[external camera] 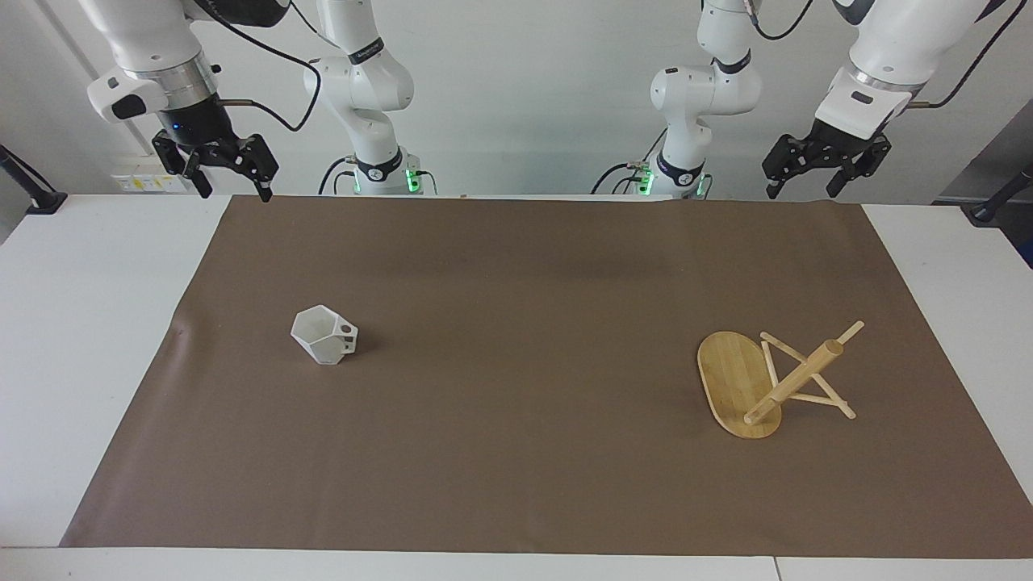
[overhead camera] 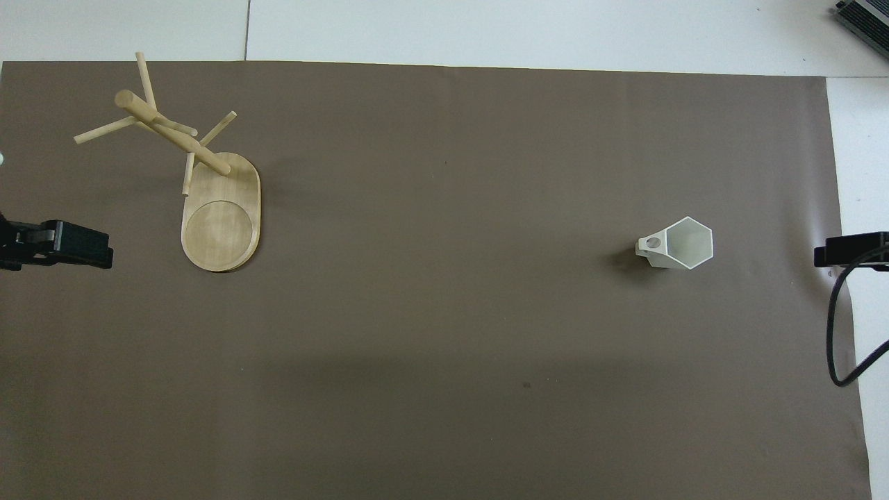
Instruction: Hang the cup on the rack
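Observation:
The white faceted cup (external camera: 324, 336) stands on the brown mat toward the right arm's end of the table, its opening up and its pierced handle turned toward the table's middle; it also shows in the overhead view (overhead camera: 677, 244). The bamboo rack (external camera: 767, 379) stands on its oval base toward the left arm's end, with nothing on its pegs; it also shows in the overhead view (overhead camera: 208, 187). My right gripper (external camera: 234, 192) is open and empty, raised over the middle of the mat's side edge at the right arm's end. My left gripper (external camera: 800, 194) is open and empty, raised over the middle of the mat's other side edge.
The brown mat (external camera: 516, 452) covers most of the white table (external camera: 81, 339). A black cable (overhead camera: 837, 326) hangs by the right gripper at the edge of the overhead view. A dark device (overhead camera: 865, 17) lies at the table's farthest corner.

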{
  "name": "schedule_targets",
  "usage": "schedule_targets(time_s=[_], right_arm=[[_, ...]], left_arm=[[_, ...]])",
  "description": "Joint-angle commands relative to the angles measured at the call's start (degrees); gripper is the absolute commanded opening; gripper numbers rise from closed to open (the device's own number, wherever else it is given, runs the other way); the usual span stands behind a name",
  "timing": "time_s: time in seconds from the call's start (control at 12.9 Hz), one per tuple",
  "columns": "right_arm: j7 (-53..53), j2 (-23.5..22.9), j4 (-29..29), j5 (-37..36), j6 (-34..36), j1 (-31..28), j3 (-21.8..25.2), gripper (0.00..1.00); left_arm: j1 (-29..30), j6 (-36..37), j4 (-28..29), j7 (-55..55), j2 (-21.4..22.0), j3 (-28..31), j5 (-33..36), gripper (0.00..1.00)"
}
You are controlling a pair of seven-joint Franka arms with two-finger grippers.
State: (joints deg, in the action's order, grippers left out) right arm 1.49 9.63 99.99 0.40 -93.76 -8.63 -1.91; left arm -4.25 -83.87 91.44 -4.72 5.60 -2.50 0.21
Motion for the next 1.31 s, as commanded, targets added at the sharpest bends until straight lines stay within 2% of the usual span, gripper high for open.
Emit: schedule_targets(time_s=[0.0, 0.7, 1.24], right_arm=[[0.6, 0.4, 0.6, -0.8, -0.3, -0.4, -0.6, 1.00], [2.7, -0.4, 0.5, 0.2, -0.7, -0.6, -0.1, 1.00], [2.7, -6.6, -0.8, 0.0, -3.2, -0.7, 0.0, 1.00]], left_arm=[[-0.1, -1.0, 2.2, 1.1, 1.7, 0.3, 1.1, 1.00], [-0.1, -1.0, 2.2, 1.1, 1.7, 0.3, 1.0, 1.00], [-0.1, -1.0, 2.3, 1.2, 1.7, 0.4, 0.9, 1.00]])
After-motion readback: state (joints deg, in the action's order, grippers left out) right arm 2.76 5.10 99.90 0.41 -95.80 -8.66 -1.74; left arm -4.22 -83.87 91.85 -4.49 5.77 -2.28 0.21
